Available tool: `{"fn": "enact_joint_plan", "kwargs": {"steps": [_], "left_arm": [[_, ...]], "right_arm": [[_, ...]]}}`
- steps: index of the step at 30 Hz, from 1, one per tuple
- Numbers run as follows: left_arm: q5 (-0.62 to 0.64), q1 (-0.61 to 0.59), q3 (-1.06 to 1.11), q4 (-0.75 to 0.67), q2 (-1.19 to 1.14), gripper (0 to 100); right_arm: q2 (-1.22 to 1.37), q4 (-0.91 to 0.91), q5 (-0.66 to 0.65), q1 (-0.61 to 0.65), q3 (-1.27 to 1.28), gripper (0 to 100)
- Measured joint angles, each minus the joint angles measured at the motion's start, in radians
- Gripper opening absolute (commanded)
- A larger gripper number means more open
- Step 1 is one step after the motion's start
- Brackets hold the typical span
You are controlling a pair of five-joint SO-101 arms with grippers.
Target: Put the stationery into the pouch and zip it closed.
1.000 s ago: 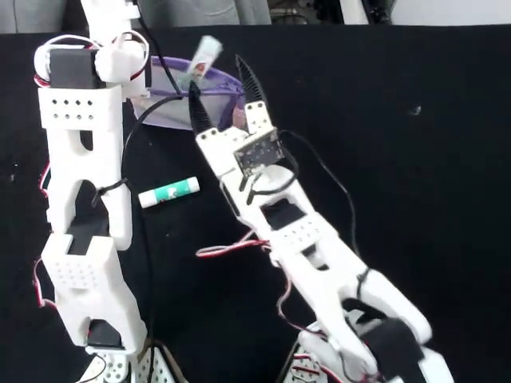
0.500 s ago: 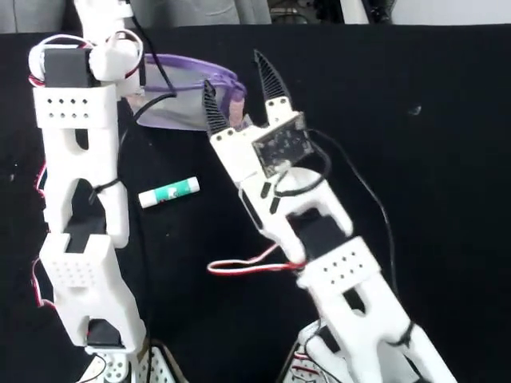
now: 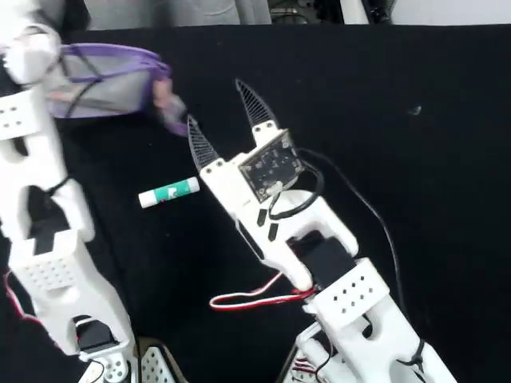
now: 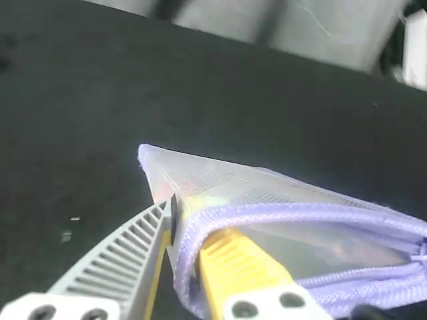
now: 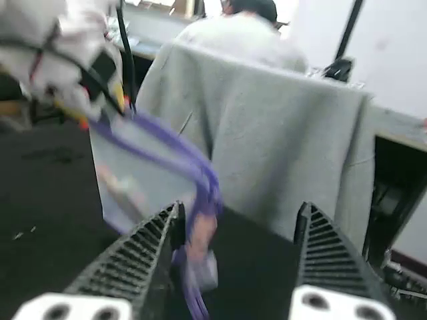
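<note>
A translucent pouch (image 3: 104, 80) with a purple zip rim hangs above the black table at the far left, mouth open. My left gripper (image 4: 180, 250) is shut on its rim, one grey finger (image 4: 123, 257) outside and a yellow one (image 4: 233, 267) inside. A pale item (image 5: 120, 190) shows through the pouch (image 5: 143, 170) wall. A white and green glue stick (image 3: 168, 192) lies on the table between the arms. My right gripper (image 3: 218, 110) is open and holds nothing; it stands just right of the pouch's hanging pink zip tab (image 3: 165, 105).
The black table (image 3: 415, 120) stretches free to the right of the right arm. A red and white cable (image 3: 255, 295) loops by the right arm's base. A grey cloth-covered chair (image 5: 267, 127) stands behind the table.
A stick that stood over the pouch's mouth a second ago has dropped out of sight. The left arm has carried the pouch leftward, and the right gripper has drawn back, still open.
</note>
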State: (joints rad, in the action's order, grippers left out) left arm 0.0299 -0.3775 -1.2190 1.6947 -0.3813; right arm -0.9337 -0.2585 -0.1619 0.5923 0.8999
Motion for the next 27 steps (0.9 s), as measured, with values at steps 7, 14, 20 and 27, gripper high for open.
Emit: {"fn": "enact_joint_plan", "kwargs": {"steps": [7, 14, 20, 27], "left_arm": [[0.000, -0.137, -0.026, -0.049, 0.000, 3], [0.000, -0.176, -0.026, -0.055, 0.000, 3], [0.000, -0.241, -0.026, -0.084, 0.000, 3], [0.000, -0.255, -0.026, -0.097, -0.012, 3]], "right_arm": [[0.028, 0.029, -0.117, 0.037, 0.172, 26.2], [0.362, 0.055, -0.242, 0.123, 0.100, 26.2], [0.796, -0.074, -0.382, 0.137, -0.195, 26.2], [1.181, -0.285, -0.516, 0.137, -0.535, 26.2]]}}
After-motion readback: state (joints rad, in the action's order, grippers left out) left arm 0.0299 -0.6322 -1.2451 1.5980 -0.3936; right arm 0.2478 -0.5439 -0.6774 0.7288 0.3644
